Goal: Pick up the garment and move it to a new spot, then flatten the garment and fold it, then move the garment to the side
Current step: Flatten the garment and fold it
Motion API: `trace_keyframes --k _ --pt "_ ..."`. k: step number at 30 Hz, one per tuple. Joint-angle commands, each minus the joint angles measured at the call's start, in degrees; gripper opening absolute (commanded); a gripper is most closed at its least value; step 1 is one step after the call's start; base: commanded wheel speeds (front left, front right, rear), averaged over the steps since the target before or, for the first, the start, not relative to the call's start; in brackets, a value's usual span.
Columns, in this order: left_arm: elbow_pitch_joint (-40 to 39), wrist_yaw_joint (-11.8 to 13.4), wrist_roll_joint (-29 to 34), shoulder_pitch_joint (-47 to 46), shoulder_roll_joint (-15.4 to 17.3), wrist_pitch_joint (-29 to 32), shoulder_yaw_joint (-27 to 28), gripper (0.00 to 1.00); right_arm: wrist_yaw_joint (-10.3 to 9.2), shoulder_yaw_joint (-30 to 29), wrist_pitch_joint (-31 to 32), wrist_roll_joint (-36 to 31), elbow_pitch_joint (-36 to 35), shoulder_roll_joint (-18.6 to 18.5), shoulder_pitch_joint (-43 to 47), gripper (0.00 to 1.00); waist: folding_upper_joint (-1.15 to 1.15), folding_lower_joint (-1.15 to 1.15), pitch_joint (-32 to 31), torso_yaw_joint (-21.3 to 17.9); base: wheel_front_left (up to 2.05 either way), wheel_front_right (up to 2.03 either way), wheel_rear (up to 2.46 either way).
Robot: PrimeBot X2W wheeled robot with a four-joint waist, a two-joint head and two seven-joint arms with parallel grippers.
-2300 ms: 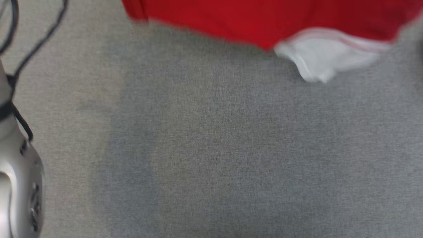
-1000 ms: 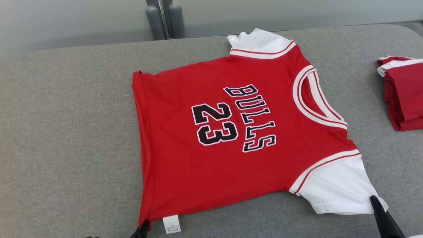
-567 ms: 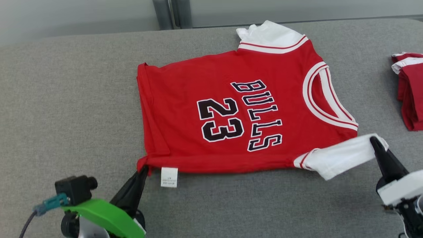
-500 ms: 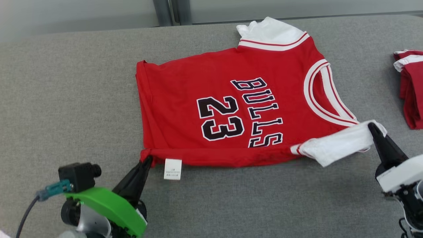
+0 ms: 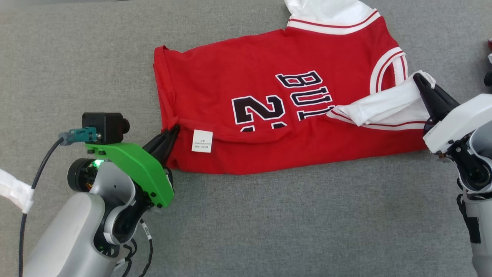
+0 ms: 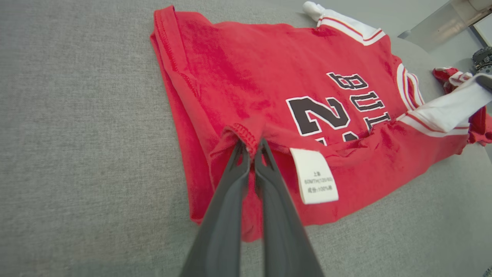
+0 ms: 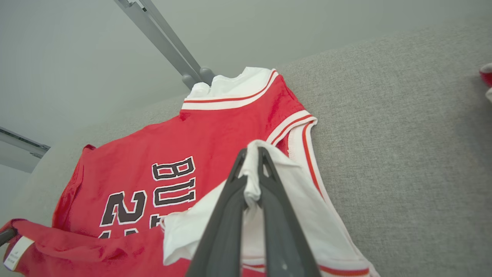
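We see the red garment point(image 5: 238, 65) at upper centre of the grey worktop point(image 5: 269, 223), its lower edge folded over the lettering. Our left end effector point(image 5: 173, 130), centre left, grips its hem corner point(image 6: 242, 132). The right end effector point(image 5: 419, 80), upper right, grips the white sleeve point(image 5: 384, 109).

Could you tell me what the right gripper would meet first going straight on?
Likely the striped neckline of the jersey, just beyond the white sleeve the right gripper pinches; clearance is unclear.
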Motion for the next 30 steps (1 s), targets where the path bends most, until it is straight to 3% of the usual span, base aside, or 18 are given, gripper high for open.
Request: trace_keyframes --k 1,14,15,16,17,21,25,30 --pt "1.4 -0.3 0.3 -1.6 -0.3 0.2 -0.2 0.0 0.02 0.3 -0.7 -0.4 0.8 -0.4 -1.5 0.0 0.0 0.0 1.2 0.0 0.0 0.0 0.0" --pt "8.4 -1.3 1.0 -5.1 -0.8 -1.3 0.0 0.0 0.02 4.6 -5.7 -0.8 6.8 -2.7 -6.4 0.0 0.0 0.0 1.9 -0.1 0.0 0.0 0.0" --pt "8.8 -1.2 1.0 -5.3 -1.1 -1.8 0.2 0.15 0.02 4.9 -6.1 -0.8 7.4 -2.8 -6.7 0.0 0.0 0.0 1.9 -0.1 0.0 0.0 0.0" --pt "9.1 -1.2 1.1 -5.4 -1.2 -2.0 0.2 0.43 0.02 5.1 -6.4 -0.7 7.8 -2.8 -6.9 0.42 0.0 0.0 1.8 -0.1 0.0 0.0 0.0" --pt "9.4 -1.4 1.2 -5.2 -1.4 -2.1 -0.1 1.0 0.02 5.6 -6.4 -0.7 8.5 -3.0 -7.0 1.0 0.0 0.0 1.7 -0.2 0.0 0.0 0.0" --pt "9.6 -0.6 2.0 -3.4 -0.7 -3.7 0.3 1.0 0.02 7.3 -7.4 -1.7 7.9 -4.7 -6.3 1.0 0.0 0.0 1.1 -0.6 0.0 0.0 0.0" --pt "4.5 0.4 0.4 1.6 0.6 -6.5 2.8 1.0 0.02 7.8 -7.5 -2.6 3.3 -8.3 -2.4 1.0 0.0 0.0 0.5 -1.5 0.0 0.0 0.0" --pt "-3.6 2.0 -2.1 10.0 2.3 -6.7 3.8 1.0 0.02 7.3 -2.1 -4.5 -4.2 -14.1 6.6 1.0 0.0 0.0 1.1 -1.7 0.0 0.0 0.0"
